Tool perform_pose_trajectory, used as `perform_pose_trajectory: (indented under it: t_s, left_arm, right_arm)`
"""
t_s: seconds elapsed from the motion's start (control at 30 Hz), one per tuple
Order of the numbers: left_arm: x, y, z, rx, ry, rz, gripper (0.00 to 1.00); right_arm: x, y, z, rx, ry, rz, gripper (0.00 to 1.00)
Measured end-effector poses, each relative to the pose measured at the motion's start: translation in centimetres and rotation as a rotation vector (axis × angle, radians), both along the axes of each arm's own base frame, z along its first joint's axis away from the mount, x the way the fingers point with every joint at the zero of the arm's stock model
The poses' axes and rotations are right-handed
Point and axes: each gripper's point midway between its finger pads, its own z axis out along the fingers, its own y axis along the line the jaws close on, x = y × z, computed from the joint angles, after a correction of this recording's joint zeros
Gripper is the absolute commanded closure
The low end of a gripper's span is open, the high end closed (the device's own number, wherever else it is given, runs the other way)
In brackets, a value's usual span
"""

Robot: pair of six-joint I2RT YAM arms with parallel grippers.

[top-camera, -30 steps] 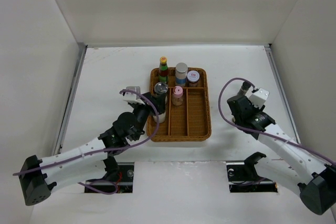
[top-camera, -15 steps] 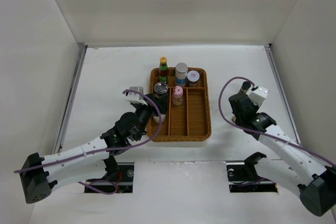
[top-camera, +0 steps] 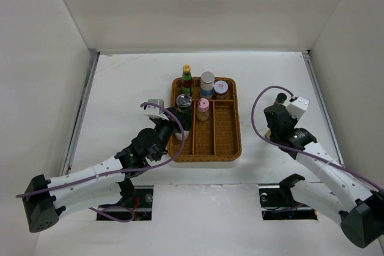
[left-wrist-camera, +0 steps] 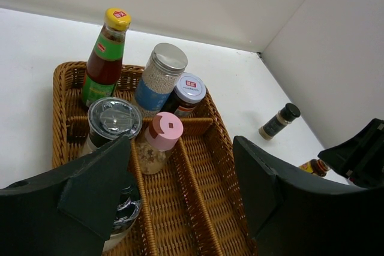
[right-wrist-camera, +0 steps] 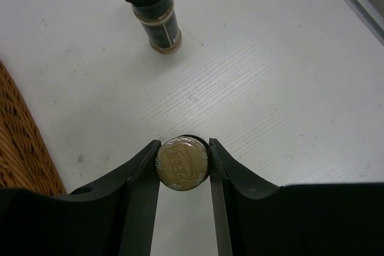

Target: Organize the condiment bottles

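The brown wicker tray (top-camera: 227, 142) holds a green-red bottle with a yellow cap (top-camera: 186, 78), a white jar with a blue band (top-camera: 207, 83), a white-lidded jar (top-camera: 221, 89), a clear black-lidded jar (top-camera: 184, 103) and a pink-capped shaker (top-camera: 203, 109). My left gripper (left-wrist-camera: 183, 154) is open above the tray, and a shiny-lidded bottle (left-wrist-camera: 120, 214) stands under its left finger. My right gripper (right-wrist-camera: 183, 163) is shut on the gold cap of a brown bottle (right-wrist-camera: 182, 164) standing on the table. A black-lidded shaker (right-wrist-camera: 151, 10) stands just beyond it.
The tray's right compartments (left-wrist-camera: 234, 208) hold nothing. The black-lidded shaker also shows in the top view (top-camera: 280, 98), right of the tray. White walls enclose the table, with a metal rail (top-camera: 318, 91) along the right side.
My left gripper has stayed nearly still over the tray's near left end. My right wrist has shifted a little farther back.
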Motion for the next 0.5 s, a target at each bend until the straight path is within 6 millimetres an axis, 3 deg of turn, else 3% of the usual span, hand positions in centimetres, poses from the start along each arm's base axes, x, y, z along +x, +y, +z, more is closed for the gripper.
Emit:
perform_pose_trajectory:
  t_s: [0.13,0.23,0.5]
  left_arm:
    - [0.0,0.1,0.1,-0.001,-0.001,0.002,0.32]
    - [0.1,0.5,0.4,-0.010,-0.007,0.010,0.32]
    - [0.4,2.2,1.2,-0.024,-0.020,0.050,0.32]
  right_arm:
    - [-0.4,0.4,1.0,0.001,-0.030,0.024,0.73]
    - [-0.8,2.1,2.9,0.010,-0.065,0.101,0.73]
    - [-1.2,12.5,11.1,0.073,-0.194,0.421,0.73]
